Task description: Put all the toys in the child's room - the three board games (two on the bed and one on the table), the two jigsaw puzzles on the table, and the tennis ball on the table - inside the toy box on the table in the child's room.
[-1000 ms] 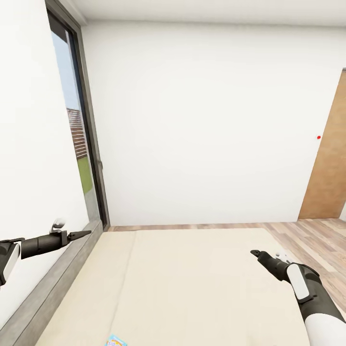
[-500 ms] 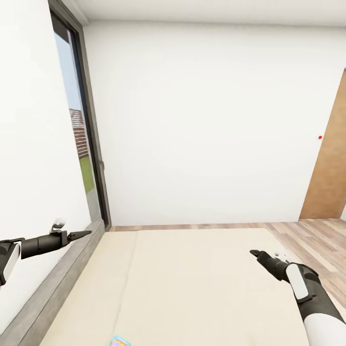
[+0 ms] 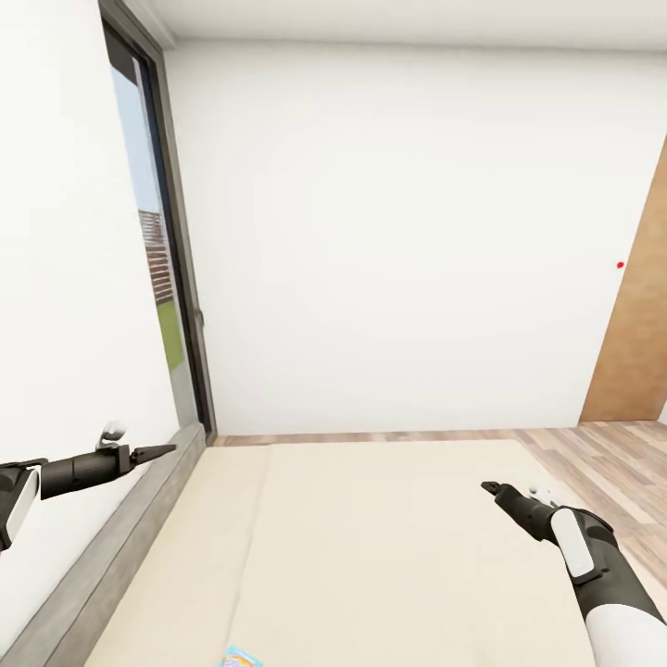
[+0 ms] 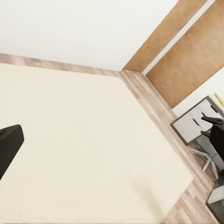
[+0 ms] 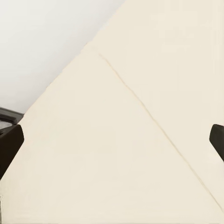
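My left end effector (image 3: 165,450) tapers to a dark tip that points toward the grey window ledge (image 3: 111,556); whether its fingers are spread or pressed together I cannot tell from the head view. In the left wrist view one dark fingertip (image 4: 8,145) shows at the frame's edge above the bed (image 4: 88,149), with nothing between the fingers. Behind it, my left forearm runs nearly level, out over the ledge.

My right end effector (image 3: 493,487) points forward and slightly inward over the bed's (image 3: 371,547) right half. In the right wrist view its two fingertips (image 5: 9,144) stand at opposite edges of the frame, spread wide and empty. The right forearm rises from the lower corner, wrist raised.

A board game (image 3: 239,659) lies flat on the bed at the near edge of the head view, well apart from both end effectors. A wooden door (image 3: 635,343) stands at the right.
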Controlling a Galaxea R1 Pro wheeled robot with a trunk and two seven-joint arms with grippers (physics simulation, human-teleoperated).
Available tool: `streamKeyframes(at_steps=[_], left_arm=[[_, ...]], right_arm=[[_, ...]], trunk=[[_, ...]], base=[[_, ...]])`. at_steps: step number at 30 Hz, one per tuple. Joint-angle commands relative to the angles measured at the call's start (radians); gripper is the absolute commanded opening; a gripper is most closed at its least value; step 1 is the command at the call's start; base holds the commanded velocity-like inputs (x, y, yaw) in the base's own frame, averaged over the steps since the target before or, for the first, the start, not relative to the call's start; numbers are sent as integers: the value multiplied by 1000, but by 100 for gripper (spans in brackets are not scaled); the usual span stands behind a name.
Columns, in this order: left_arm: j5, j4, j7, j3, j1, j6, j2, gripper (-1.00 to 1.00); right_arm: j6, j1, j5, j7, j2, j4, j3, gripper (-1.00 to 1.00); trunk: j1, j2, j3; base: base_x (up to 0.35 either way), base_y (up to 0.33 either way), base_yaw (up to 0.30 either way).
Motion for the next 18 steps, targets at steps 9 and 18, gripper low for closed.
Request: streamKeyframes(at_steps=[9,18], left_arm=[[4,1,-2,0,0,10,0,100],[3,1,1,-1,0,11,0,100]], right_arm=[[6,-1,3,5,1,-1,-3,100],[6,-1,2,5,1,-1,-3,100]], trunk=[[0,-1,-1],[0,-1,-1]], base=[[0,134,0],[6,23,0]])
